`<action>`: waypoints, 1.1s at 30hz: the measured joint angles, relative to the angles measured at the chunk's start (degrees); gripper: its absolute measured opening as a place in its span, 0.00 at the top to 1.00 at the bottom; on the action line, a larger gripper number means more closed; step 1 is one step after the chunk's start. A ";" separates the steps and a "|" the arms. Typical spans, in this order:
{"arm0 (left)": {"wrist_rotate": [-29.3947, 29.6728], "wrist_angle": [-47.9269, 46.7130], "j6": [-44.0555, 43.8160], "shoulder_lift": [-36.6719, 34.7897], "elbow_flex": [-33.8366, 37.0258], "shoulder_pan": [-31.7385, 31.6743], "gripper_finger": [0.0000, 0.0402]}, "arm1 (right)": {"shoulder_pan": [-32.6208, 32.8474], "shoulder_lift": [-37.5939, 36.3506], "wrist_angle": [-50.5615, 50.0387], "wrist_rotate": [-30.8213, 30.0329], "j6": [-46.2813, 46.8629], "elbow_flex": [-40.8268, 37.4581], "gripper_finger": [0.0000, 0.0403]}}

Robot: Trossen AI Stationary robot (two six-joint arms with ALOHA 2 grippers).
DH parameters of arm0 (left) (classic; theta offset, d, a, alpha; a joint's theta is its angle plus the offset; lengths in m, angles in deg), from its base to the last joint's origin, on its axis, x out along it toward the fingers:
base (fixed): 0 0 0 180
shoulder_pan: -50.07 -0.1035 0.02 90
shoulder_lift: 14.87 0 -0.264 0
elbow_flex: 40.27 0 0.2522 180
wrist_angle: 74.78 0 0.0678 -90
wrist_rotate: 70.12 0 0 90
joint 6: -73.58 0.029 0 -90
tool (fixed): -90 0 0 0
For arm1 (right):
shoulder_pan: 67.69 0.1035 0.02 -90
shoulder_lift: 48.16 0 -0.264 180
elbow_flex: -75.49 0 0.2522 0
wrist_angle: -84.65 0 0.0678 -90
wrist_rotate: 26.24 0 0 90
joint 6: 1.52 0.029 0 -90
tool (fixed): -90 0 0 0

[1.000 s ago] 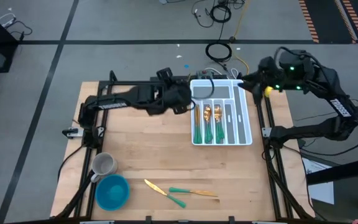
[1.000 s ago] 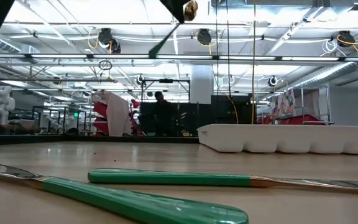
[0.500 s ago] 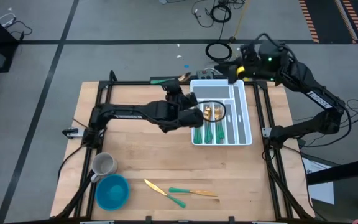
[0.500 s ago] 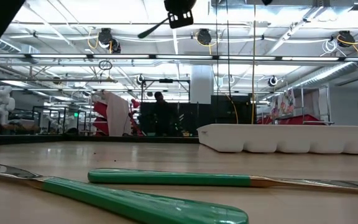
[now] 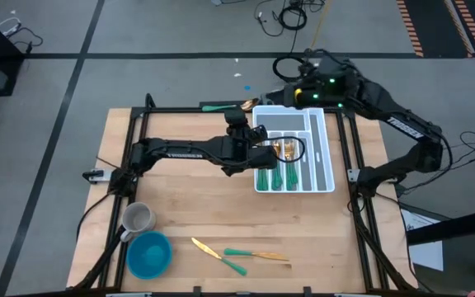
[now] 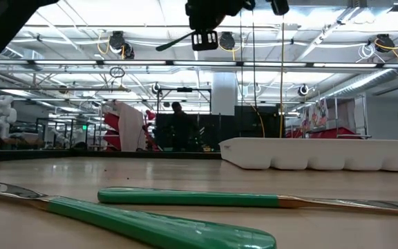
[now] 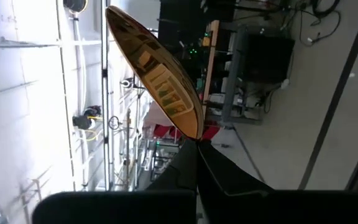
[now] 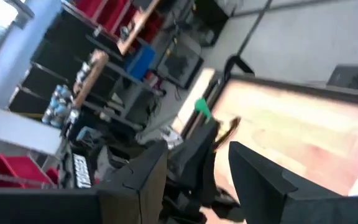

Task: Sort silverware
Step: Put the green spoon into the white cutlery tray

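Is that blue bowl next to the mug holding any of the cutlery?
No. From above, the blue bowl beside the grey mug shows only its bare blue inside; two knives lie on the table nearby.

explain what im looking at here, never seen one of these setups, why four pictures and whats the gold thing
It is a robot with two dark arms working at a wooden table. One picture looks straight down, one sits level with the tabletop, and two come from cameras on the arms' wrists.

The left gripper, shut, holds a spoon near the white tray; the gold thing in the left wrist picture is that spoon's bowl. The right gripper is open beyond the tray's far end and holds nothing.

On the table lie the tray with some sorted silverware, a grey mug, a blue bowl and two knives not yet sorted.
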 joint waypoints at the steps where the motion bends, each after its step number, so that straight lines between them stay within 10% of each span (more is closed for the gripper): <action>1: -0.02 -0.29 -0.06 0.01 0.02 -0.11 1.00 | -0.04 0.59 -0.37 0.76 0.05 0.00 0.59; 33: -0.02 -1.19 2.08 -0.25 0.79 2.28 1.00 | -2.14 6.92 -0.84 16.47 8.34 0.02 0.59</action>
